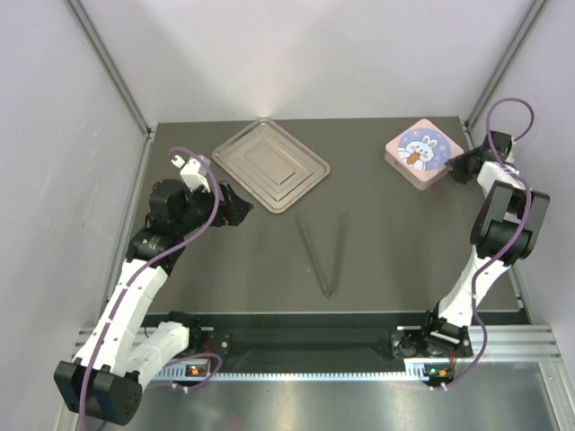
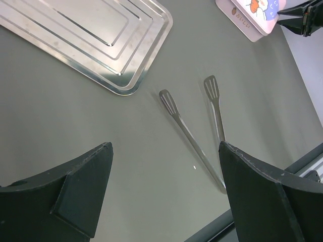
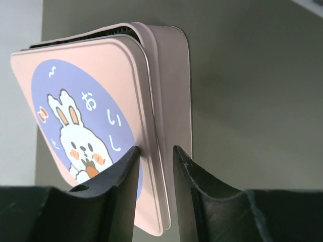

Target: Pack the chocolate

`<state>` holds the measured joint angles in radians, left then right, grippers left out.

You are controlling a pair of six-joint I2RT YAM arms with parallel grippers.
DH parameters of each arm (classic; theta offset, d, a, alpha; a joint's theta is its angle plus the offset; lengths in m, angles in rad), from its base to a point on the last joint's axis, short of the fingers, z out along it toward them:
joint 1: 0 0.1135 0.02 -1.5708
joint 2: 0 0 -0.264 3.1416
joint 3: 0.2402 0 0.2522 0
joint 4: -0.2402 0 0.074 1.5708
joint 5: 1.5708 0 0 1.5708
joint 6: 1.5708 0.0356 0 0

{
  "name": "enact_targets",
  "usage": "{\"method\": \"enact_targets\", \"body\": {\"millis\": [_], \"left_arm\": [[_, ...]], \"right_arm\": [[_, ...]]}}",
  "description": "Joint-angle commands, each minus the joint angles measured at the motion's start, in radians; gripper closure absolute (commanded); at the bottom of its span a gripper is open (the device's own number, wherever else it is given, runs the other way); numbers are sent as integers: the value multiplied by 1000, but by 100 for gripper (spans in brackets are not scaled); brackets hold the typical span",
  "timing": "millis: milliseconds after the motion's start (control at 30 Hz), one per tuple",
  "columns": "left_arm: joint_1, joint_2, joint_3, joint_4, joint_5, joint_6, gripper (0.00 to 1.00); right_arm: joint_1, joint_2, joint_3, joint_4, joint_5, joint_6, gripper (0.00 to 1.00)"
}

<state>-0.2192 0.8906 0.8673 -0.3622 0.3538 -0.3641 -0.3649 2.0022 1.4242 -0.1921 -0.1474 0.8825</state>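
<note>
No chocolate pieces show in any view. The pink box with a rabbit on its lid sits at the back right; it also shows in the left wrist view and the right wrist view. My right gripper is at the box's right edge. In the right wrist view, my right gripper is slightly open at the lid's rim, and a thin dark gap shows under the lid at its far side. My left gripper hangs open and empty over bare table, beside the tray's near corner.
An empty metal tray lies at the back centre-left, seen also in the left wrist view. Metal tongs lie in the middle of the table, tips pointing away. Grey walls close in the table on three sides.
</note>
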Motion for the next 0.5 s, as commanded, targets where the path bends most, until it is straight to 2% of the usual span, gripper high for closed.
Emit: {"method": "enact_targets", "body": {"millis": [0, 133, 467], "left_arm": [[7, -9, -2, 43, 7, 2, 9], [9, -5, -1, 43, 10, 2, 9], [15, -5, -2, 46, 17, 1, 9]], "right_arm": [[-5, -51, 39, -125, 107, -89, 68], [0, -71, 97, -153, 131, -128, 62], [63, -131, 117, -162, 117, -362, 48]]}}
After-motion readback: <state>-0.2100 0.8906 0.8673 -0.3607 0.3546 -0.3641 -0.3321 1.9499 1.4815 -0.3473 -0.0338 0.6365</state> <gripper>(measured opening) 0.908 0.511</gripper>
